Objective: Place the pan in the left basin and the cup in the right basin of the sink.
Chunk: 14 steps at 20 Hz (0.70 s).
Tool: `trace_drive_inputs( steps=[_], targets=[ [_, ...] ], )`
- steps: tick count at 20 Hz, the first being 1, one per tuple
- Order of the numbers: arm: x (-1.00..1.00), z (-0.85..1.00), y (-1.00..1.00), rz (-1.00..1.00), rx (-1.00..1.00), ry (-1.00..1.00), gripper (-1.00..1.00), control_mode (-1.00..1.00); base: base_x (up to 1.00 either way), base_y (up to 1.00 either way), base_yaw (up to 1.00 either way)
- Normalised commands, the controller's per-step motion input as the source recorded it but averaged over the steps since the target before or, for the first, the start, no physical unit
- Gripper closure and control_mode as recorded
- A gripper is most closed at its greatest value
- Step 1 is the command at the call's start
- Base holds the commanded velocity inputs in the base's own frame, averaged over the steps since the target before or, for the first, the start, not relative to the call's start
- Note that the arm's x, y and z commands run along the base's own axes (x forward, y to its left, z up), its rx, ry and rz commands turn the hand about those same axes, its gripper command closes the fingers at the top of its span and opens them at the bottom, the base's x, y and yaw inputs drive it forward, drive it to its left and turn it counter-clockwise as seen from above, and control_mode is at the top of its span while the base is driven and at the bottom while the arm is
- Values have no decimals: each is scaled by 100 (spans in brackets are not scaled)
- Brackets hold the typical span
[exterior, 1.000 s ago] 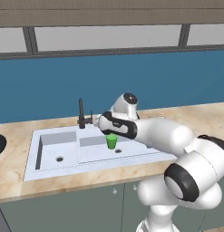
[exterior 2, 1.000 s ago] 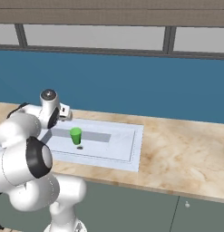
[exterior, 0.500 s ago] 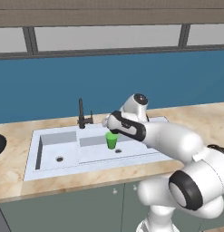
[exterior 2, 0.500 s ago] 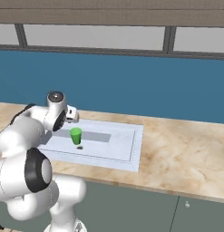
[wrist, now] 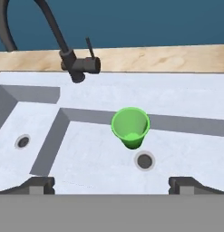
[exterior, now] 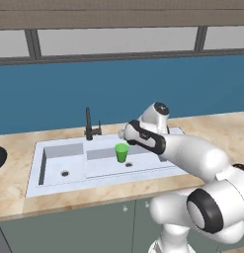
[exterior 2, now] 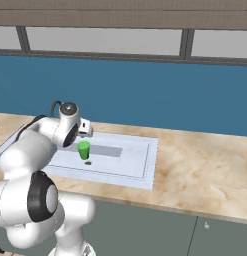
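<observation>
While the cup [wrist: 130,127] stands upright in the right basin [wrist: 186,149] beside its drain [wrist: 144,160] | hand [wrist: 111,183] above, fingers spread, empty.

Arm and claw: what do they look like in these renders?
The arm is glossy white with rounded, bulbous links. Joints are dark: a black ring at the big lower joint, a black band near the wrist, and a dark grey round cap on top of the wrist. The claw ends in two small dark grey, blocky finger tips. A thin black cable loops by the wrist, and small markings can be made out on the black band.
</observation>
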Motion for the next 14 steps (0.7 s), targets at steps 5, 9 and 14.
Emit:
trace_drive_inputs(
  steps=[5,9,14],
  targets=[
    [0,0,-2,0,0,0,-100,100,-1,-1,0],
    [0,0,0,0,0,0,-100,100,-31,1,0],
    [0,0,0,0,0,0,-100,100,-65,22,0]
  ],
)
